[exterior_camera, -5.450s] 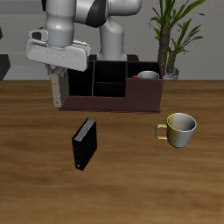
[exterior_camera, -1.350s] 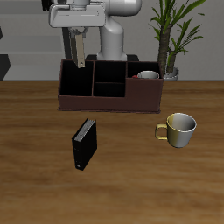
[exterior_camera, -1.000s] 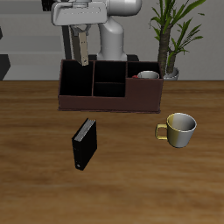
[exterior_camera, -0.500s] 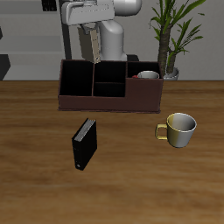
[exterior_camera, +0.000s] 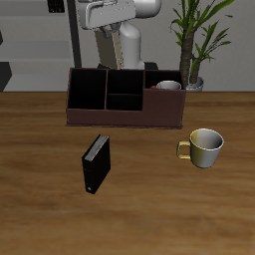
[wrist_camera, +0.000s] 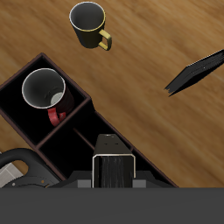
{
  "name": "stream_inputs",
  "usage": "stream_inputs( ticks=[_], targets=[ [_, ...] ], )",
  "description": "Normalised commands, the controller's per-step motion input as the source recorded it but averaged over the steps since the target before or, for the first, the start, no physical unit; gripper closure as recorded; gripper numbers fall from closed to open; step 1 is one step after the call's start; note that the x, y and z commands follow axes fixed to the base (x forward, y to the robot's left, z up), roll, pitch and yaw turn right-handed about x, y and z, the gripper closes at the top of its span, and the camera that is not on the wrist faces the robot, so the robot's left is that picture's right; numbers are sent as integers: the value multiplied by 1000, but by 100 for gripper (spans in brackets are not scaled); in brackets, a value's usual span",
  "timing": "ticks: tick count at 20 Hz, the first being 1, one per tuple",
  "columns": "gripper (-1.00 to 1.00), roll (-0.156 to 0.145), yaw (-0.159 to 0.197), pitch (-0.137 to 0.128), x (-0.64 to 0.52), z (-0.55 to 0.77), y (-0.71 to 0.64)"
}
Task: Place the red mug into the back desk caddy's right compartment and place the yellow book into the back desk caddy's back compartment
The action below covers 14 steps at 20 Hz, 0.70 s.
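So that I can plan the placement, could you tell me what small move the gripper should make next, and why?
Probably move right in the exterior view, still turning the book, before lowering: the gripper holds the yellow book upright roughly over the back desk caddy's back compartment, and the red mug already sits in the right compartment.

Red mug [wrist_camera: 45, 91] stands upright in the back desk caddy [exterior_camera: 127, 115]; yellow book [exterior_camera: 114, 51] hangs above it.

No readable text, labels, brand marks, numbers or signs in either view. The black book [exterior_camera: 95, 164], the yellow book [wrist_camera: 113, 170], the red mug [wrist_camera: 45, 90], the cream mug [exterior_camera: 205, 145] and the back desk caddy [exterior_camera: 125, 116] carry no lettering (surfaces plain, pics low-res).
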Motion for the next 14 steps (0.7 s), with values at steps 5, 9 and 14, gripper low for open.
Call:
stream_inputs(
  ticks=[5, 9, 14],
  targets=[
    [100, 32, 101, 2, -98, 42, 224],
    [100, 17, 129, 30, -82, -155, 115],
    [100, 28, 137, 75, -7, -152, 110]
  ],
)
